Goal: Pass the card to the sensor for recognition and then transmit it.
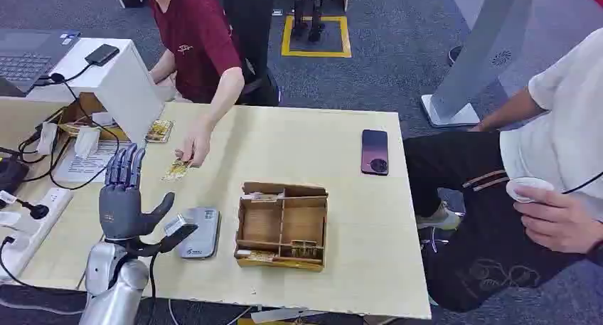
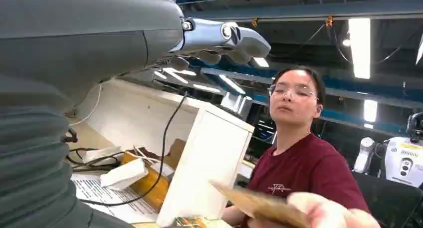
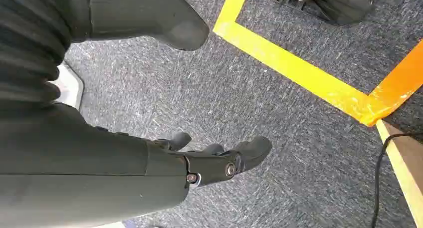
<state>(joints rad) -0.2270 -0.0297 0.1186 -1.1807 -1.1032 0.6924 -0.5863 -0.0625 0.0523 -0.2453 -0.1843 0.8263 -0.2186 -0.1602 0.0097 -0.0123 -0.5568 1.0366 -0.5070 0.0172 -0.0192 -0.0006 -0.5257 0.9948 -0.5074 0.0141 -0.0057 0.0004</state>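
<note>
Presently the left hand (image 1: 126,197) stands raised over the near-left part of the desk (image 1: 334,154), palm upright, fingers (image 1: 125,166) extended upward and spread, thumb angled out toward three o'clock; it is released and grasps nothing. The card (image 1: 176,170), a small gold-patterned piece, is held by a person's hand (image 1: 193,148) reaching across the desk from twelve o'clock, and lies at about one o'clock from the left hand, near it but apart from it. In the left wrist view the same card (image 2: 262,205) appears tan and edge-on, pinched in the person's hand (image 2: 329,215) below the robot's extended fingers (image 2: 224,38). The sensor (image 1: 200,232), a flat grey device, lies on the desk just beside the left hand at four o'clock. A wooden compartment tray (image 1: 283,225) sits at three o'clock from the sensor, with gold cards in its near compartments. A dark phone (image 1: 375,151) lies face down at the desk's far-right part, well apart from the tray. A second person (image 1: 562,154) sits off the right edge of the desk holding a small white object (image 1: 527,188). The right hand (image 3: 209,160) hangs above grey carpet (image 3: 279,138) marked with yellow tape (image 3: 299,73), fingers extended, released and holding nothing.
</note>
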